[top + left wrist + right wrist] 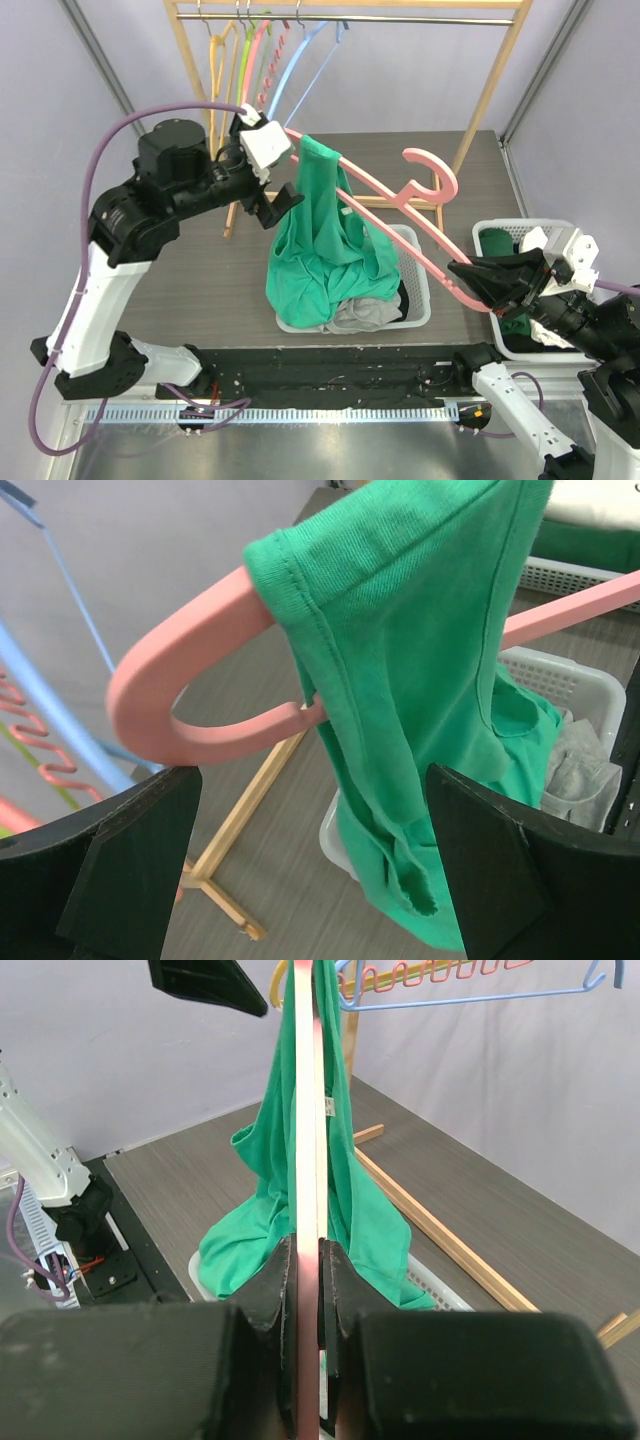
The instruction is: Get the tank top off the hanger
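A green tank top (pixel 320 250) hangs by a strap over the left end of a pink hanger (pixel 447 182), and its lower part droops into a white basket. My right gripper (pixel 470 275) is shut on the hanger's right end; in the right wrist view the pink bar (pixel 308 1110) runs straight out from the clamped gripper (pixel 308 1250). My left gripper (pixel 280 205) is open just left of the strap. In the left wrist view the tank top (pixel 420 660) and the hanger's curved end (pixel 170 680) lie ahead of the open gripper (pixel 310 780), untouched by either finger.
A white basket (pixel 415 300) under the tank top holds grey clothing (pixel 365 315). A second basket (pixel 500 235) at the right holds dark green clothes. A wooden rack (pixel 350 10) at the back carries several coloured hangers (pixel 255 60); its foot (pixel 225 880) is on the table.
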Available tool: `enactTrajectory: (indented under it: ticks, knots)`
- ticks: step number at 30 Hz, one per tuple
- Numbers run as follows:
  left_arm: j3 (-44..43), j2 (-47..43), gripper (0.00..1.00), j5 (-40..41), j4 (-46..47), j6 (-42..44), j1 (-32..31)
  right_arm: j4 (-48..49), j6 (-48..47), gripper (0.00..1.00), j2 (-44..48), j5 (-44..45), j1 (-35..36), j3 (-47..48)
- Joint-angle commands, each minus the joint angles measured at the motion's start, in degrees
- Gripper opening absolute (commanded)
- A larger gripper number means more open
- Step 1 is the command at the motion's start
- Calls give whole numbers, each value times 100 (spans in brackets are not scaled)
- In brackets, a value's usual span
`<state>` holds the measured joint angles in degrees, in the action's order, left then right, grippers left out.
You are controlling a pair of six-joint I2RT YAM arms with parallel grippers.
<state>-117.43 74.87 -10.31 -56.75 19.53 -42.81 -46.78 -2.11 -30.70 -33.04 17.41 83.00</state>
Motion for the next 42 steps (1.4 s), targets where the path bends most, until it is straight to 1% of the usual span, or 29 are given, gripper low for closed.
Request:
enactTrajectory:
  ticks: [1,4,7,10,11,12,13,14,15,16,20,24,25,32,34,39,41,42]
  knots:
    - [-26,71,100,-217,349,-186,-61,477,158,1,-15,43,-9,120]
    - [9,177,98,-252,358,-213,-122,469,132,1,-15,87,-9,128]
    - [1,291,93,-262,367,-213,-166,469,123,1,-15,87,-9,111]
    - [-87,422,80,-244,384,-195,-210,434,106,1,-15,113,-1,102]
    - [-157,449,69,-235,393,-204,-219,425,105,1,-6,139,-1,102]
    - [-175,476,63,-218,410,-195,-237,433,97,1,-6,157,-9,111]
    - [-184,519,55,-200,428,-186,-237,416,97,1,-6,166,-1,120]
    - [-202,528,30,-165,445,-160,-246,416,97,1,-15,192,-9,128]
    - [-202,546,17,-52,454,-125,-263,398,97,1,-33,218,-1,155]
    - [-193,546,0,54,489,-125,-263,398,97,1,-50,254,-1,207]
    - [-386,581,0,283,604,-168,-263,319,35,1,-85,517,34,252]
    - [-947,599,0,432,648,-248,-263,223,26,1,-59,921,34,129]
    - [-1210,599,0,572,709,-257,-263,196,26,1,-33,1052,34,85]
    - [-2379,836,0,863,999,-239,-254,-339,17,1,195,1571,26,120]
    - [-2530,967,0,846,1087,-353,-254,-454,53,1,248,1703,34,120]
    - [-2636,1196,0,250,1122,-704,-272,-639,53,1,617,2756,35,313]
    - [-2750,1415,0,257,1280,-714,-325,-508,35,1,784,2803,43,375]
    - [-2890,1486,0,335,1359,-696,-360,-437,-17,1,993,2394,52,357]
